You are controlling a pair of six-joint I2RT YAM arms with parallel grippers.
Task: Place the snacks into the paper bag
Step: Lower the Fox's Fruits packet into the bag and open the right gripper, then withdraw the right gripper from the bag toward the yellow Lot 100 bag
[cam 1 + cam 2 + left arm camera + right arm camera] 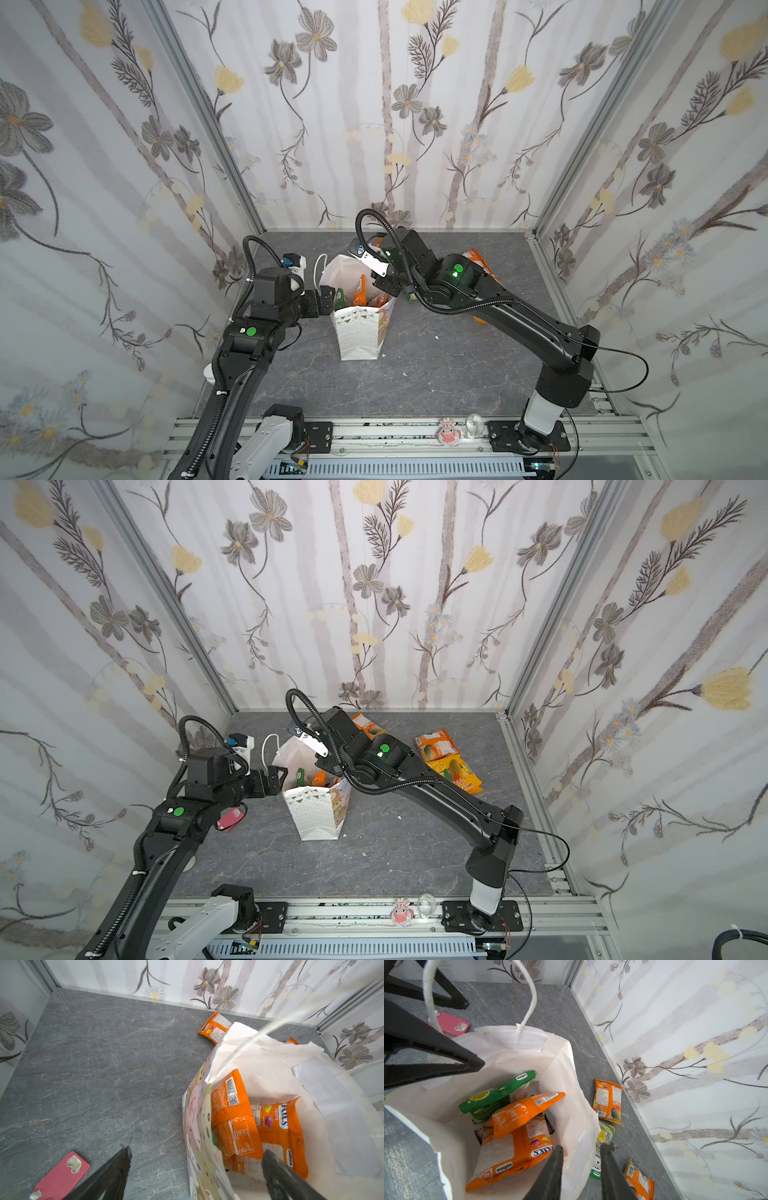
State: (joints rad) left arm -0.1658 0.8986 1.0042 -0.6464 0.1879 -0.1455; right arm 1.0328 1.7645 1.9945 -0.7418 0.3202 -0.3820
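Observation:
The white paper bag [359, 332] [316, 816] stands open at the table's middle. In the right wrist view it holds a green packet [496, 1095] and two orange snacks [525, 1109] [512, 1153]. My right gripper [581, 1151] is open over the bag's rim, one finger inside and one outside, with nothing held. My left gripper [197, 1153] is wide open astride the opposite wall [199, 1126], empty. Loose snacks lie on the table behind and right of the bag: orange packets [368, 725] [436, 746], a yellow one [457, 771], and a yellow-green one [604, 1136] against the bag.
A flat pink object [230, 818] [62, 1176] lies on the grey table left of the bag. A white camera mount sits on the left arm. Papered walls enclose the table on three sides. A metal rail [374, 432] with a pink figurine [448, 434] runs along the front.

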